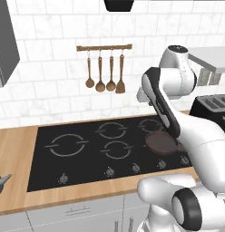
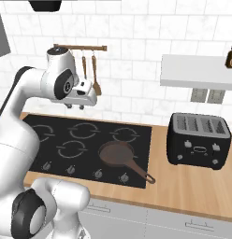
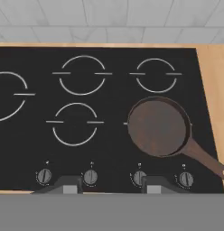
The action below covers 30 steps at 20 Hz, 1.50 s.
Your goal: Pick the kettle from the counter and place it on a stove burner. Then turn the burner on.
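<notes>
The arm (image 2: 24, 116) is showing smooth, glossy white shells, rounded and bulbous at each link. Dark grey to black rings and round caps are marking the joints, one large black disc sitting at the lower link. The gripper (image 2: 76, 107) is wearing a pale grey-white boxy housing, and its two small finger tips (image 3: 69, 184) are appearing dark, perhaps grey-padded.
</notes>
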Tool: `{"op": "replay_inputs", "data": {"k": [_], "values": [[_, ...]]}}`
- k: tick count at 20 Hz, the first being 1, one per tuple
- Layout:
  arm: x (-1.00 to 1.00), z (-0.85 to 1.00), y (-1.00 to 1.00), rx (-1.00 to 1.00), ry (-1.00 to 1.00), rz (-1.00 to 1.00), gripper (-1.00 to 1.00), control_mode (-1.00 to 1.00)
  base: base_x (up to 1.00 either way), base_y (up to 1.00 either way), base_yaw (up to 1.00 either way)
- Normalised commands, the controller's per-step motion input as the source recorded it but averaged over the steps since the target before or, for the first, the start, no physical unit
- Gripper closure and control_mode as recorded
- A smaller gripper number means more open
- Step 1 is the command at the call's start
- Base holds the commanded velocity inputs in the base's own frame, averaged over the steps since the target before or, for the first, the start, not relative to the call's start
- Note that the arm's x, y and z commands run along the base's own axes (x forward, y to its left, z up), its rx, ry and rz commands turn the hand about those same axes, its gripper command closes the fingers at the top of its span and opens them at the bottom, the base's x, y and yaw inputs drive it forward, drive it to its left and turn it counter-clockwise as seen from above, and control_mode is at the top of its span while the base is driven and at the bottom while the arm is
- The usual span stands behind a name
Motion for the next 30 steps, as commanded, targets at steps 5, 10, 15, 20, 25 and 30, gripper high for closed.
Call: {"op": "replay_inputs", "data": {"k": [5,10,15,20,25,30], "values": [[-0.56,-0.07,0.55,-0.10,-0.05,0.12,-1.00,-1.00,0.00,0.00,0.00],[-0.88,-0.10,1.00,-0.19,-0.09,0.32,-1.00,-1.00,0.00,0.00,0.00],[-0.64,-0.18,1.00,-0.16,-0.07,0.36,-1.00,-1.00,0.00,0.00,0.00],[-0.56,-0.16,1.00,-0.07,-0.01,0.39,-1.00,-1.00,0.00,0.00,0.00],[-0.50,-0.09,1.00,-0.03,0.00,0.39,-1.00,-1.00,0.00,0.00,0.00],[-0.35,-0.07,1.00,-0.01,0.00,0.33,-1.00,-1.00,0.00,0.00,0.00]]}}
